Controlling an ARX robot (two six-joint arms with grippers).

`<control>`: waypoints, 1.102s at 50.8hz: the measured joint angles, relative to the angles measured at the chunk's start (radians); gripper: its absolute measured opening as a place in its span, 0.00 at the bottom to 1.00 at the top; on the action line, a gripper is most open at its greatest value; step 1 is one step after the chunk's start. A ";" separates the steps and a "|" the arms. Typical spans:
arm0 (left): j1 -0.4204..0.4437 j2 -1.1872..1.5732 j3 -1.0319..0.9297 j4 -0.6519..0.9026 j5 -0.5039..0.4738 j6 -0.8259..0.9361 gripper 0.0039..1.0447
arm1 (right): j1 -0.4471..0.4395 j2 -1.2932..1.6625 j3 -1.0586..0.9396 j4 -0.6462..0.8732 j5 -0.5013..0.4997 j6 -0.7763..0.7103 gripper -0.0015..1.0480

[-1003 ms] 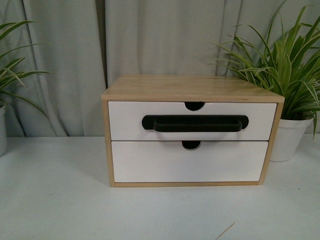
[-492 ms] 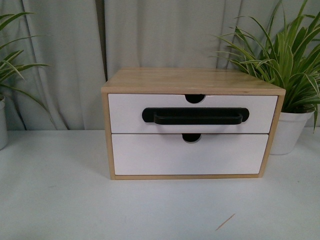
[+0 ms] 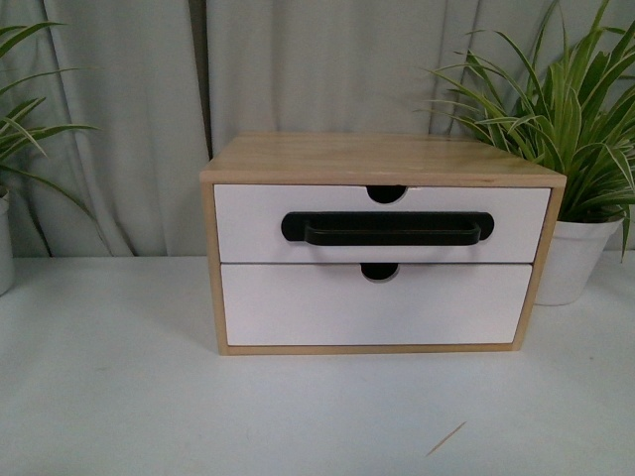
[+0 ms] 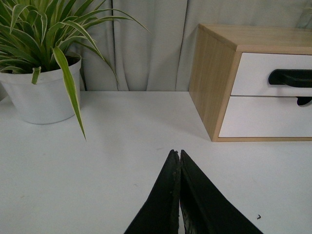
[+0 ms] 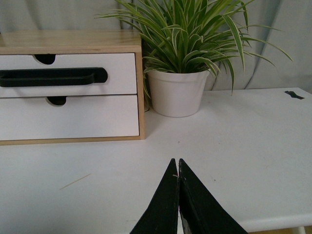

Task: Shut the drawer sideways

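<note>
The drawer [image 3: 248, 223] is the upper one in a light wood cabinet [image 3: 377, 159] on the white table. It has a white front, a long black bar handle [image 3: 387, 229] and a semicircular notch in its top edge. Its front sits about flush with the cabinet face. It also shows in the left wrist view [image 4: 253, 73] and the right wrist view [image 5: 117, 73]. My left gripper [image 4: 176, 154] is shut and empty, low over the table to the cabinet's left. My right gripper [image 5: 176, 162] is shut and empty, in front of the cabinet's right side. Neither arm shows in the front view.
A plain white lower drawer front [image 3: 377, 304] without a handle sits below. A potted plant in a white pot [image 3: 571, 263] stands right of the cabinet, another [image 4: 44, 95] at the left. A thin wooden stick [image 3: 446, 439] lies on the table in front. The table's near edge [image 5: 273, 222] is by my right gripper.
The front view has shifted slightly, so the cabinet sits a little higher in the picture than a second ago. The drawer front looks the same.
</note>
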 joint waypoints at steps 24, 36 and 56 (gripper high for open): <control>0.000 -0.193 0.000 -0.200 0.001 0.001 0.04 | 0.000 0.000 0.000 0.000 0.000 0.000 0.01; 0.000 -0.194 0.000 -0.200 0.001 0.001 0.18 | 0.000 0.000 0.000 0.000 0.000 0.000 0.11; 0.000 -0.194 0.000 -0.200 0.001 0.000 0.90 | 0.000 0.000 0.000 0.000 0.000 0.000 0.84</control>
